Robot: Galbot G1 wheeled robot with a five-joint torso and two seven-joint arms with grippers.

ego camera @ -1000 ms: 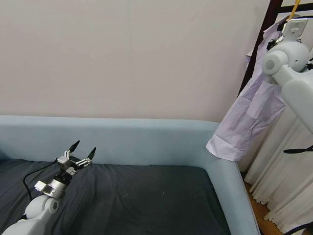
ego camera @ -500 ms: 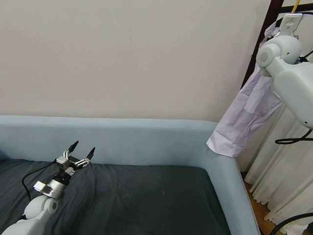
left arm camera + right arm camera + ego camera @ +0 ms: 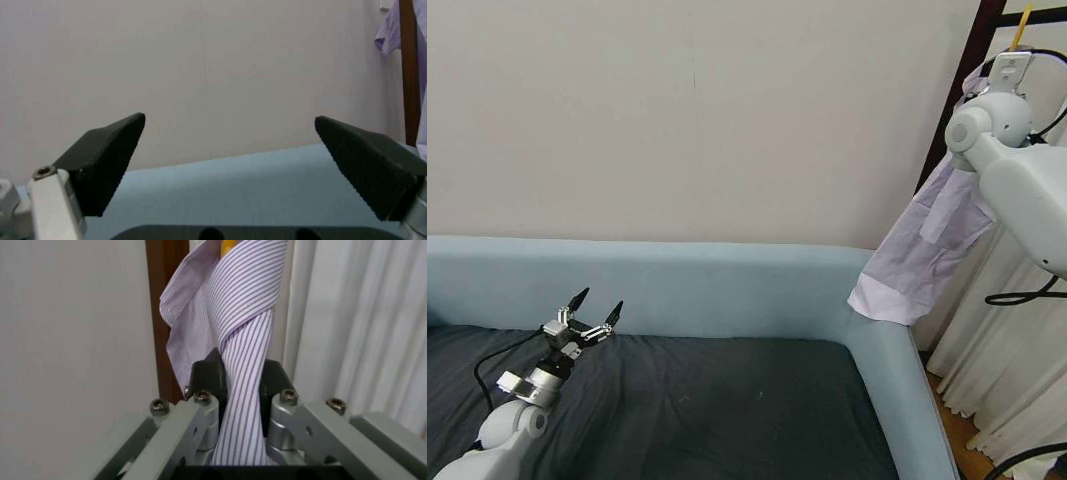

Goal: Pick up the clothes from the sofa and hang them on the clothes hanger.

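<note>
Right arm (image 3: 1027, 190): swung slightly leftward since a second ago, taking the shirt (image 3: 922, 245) with it.
Left gripper (image 3: 599, 300): spread wide, low over the sofa (image 3: 727, 285) seat.
Shirt: striped lilac, hanging by the dark rack post (image 3: 952, 100), above the sofa's right end.
Right gripper (image 3: 239, 382): pinching the shirt's cloth.

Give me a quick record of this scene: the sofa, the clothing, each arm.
Sofa: light blue padded sofa; no clothes on its visible seat.
Clothing: lilac pinstriped fabric shirt, hanging beside the dark brown wooden rack post, hem near the sofa's end.
Right tool: raised high, shut on the shirt.
Left tool: open, holding nothing, low over the dark grey seat cushion.
</note>
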